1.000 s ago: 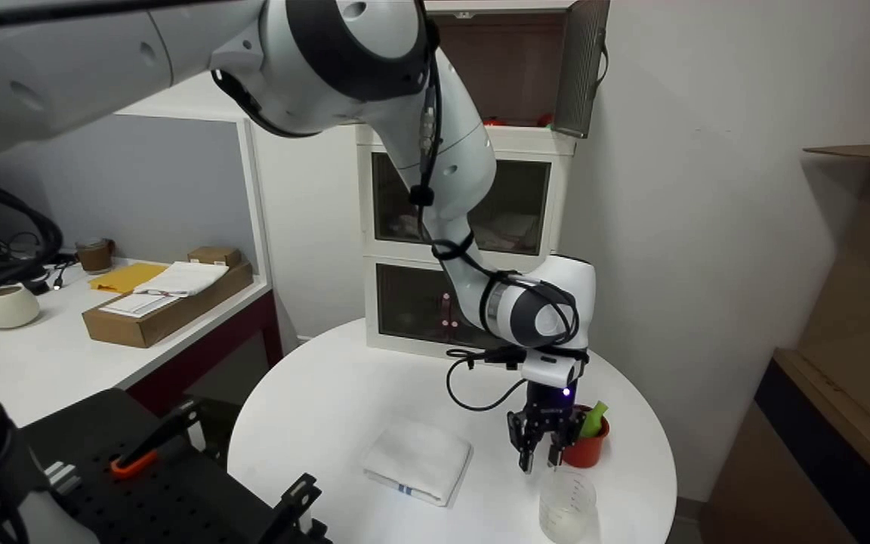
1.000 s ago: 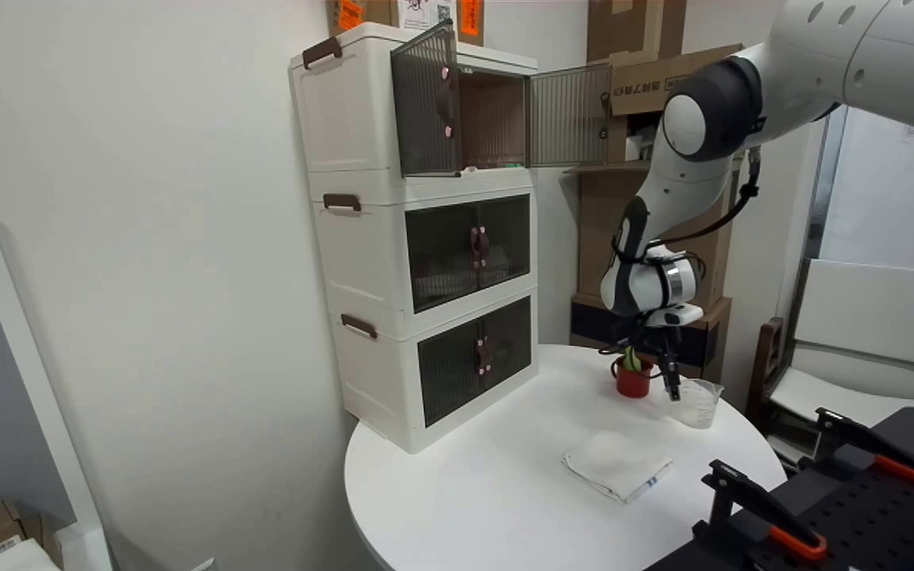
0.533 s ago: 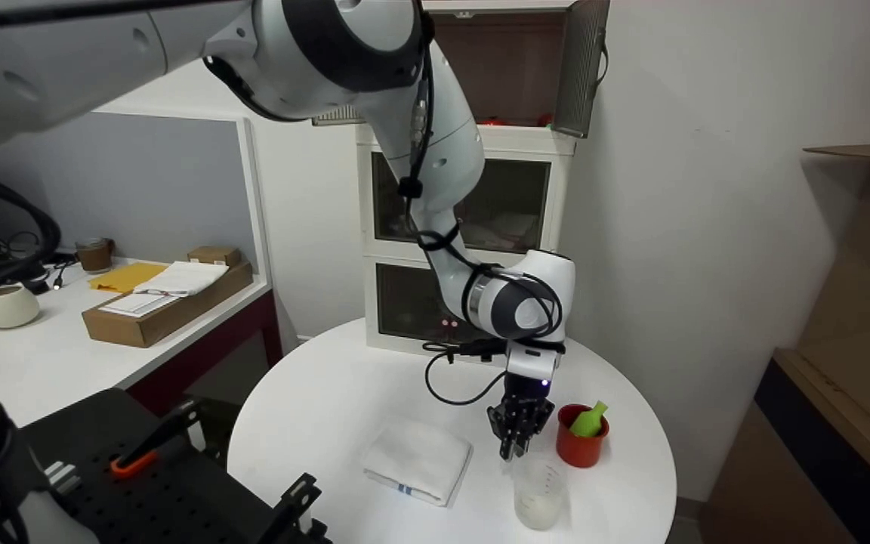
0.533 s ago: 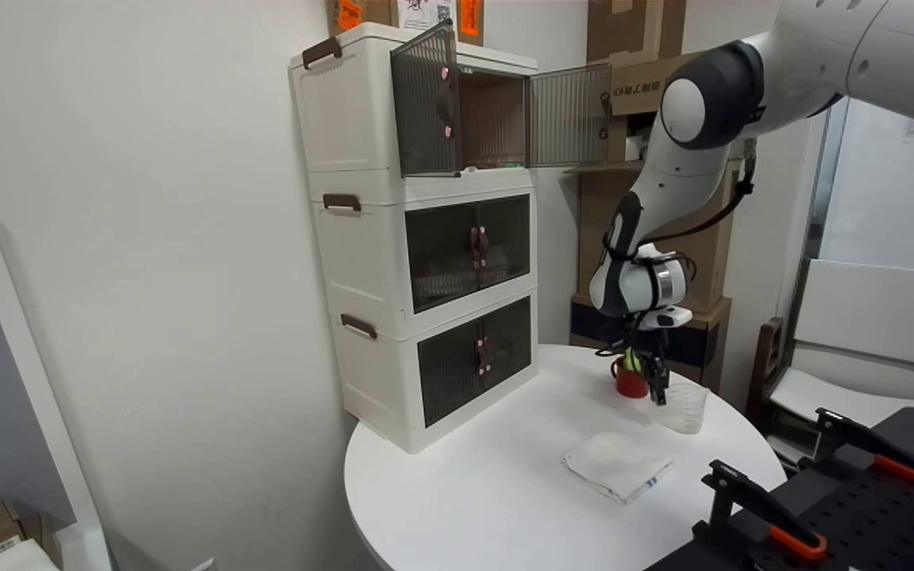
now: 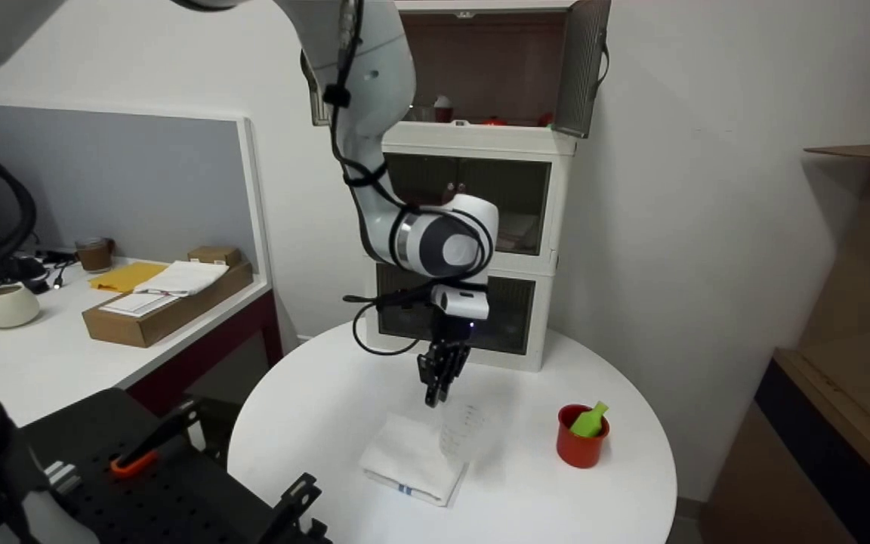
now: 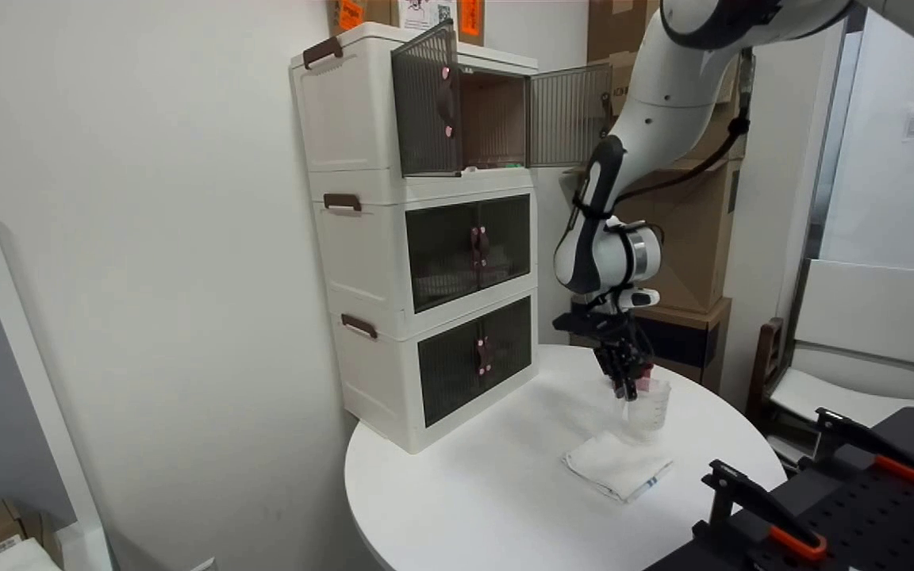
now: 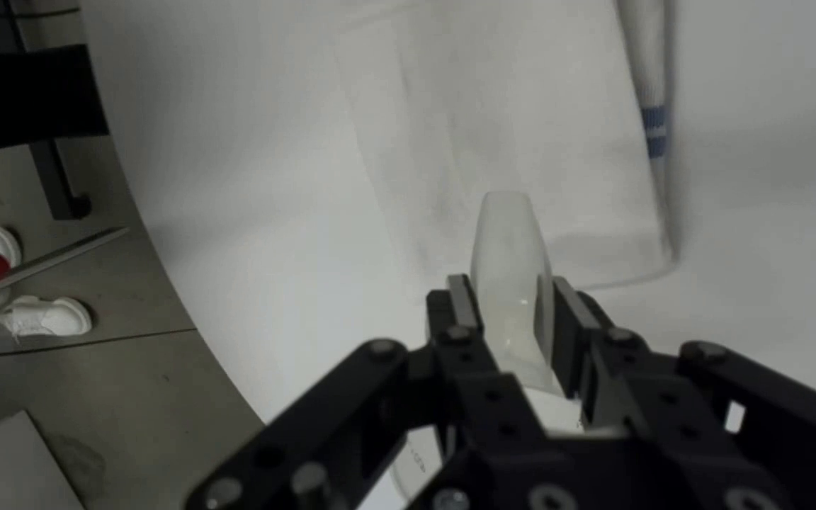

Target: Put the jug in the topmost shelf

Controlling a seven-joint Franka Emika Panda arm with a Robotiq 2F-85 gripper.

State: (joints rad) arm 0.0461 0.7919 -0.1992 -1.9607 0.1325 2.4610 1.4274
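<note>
The see-through jug (image 5: 467,431) hangs tilted below my gripper (image 5: 437,400), low over the table. It also shows in an exterior view (image 6: 649,408). In the wrist view my gripper (image 7: 514,308) is shut on the jug's handle (image 7: 509,234), with a finger pad on each side. The jug's body is mostly hidden behind the fingers there. The topmost shelf (image 5: 489,60) of the white cabinet stands open, brown inside, well above and behind the gripper. It also shows in an exterior view (image 6: 493,119); both its dark doors (image 6: 425,103) are swung outward.
A folded white cloth (image 5: 408,461) lies on the round white table (image 5: 556,514), beside and partly under the jug. A red cup (image 5: 580,442) with a green thing stands at the right. Small items (image 5: 442,113) stand on the topmost shelf floor. Clamps (image 6: 766,507) stand at the table's front.
The gripper and jug have risen and moved away from the red cup, back toward the cabinet and the cloth. The arm has swung with them. The red cup and cloth have not moved.
</note>
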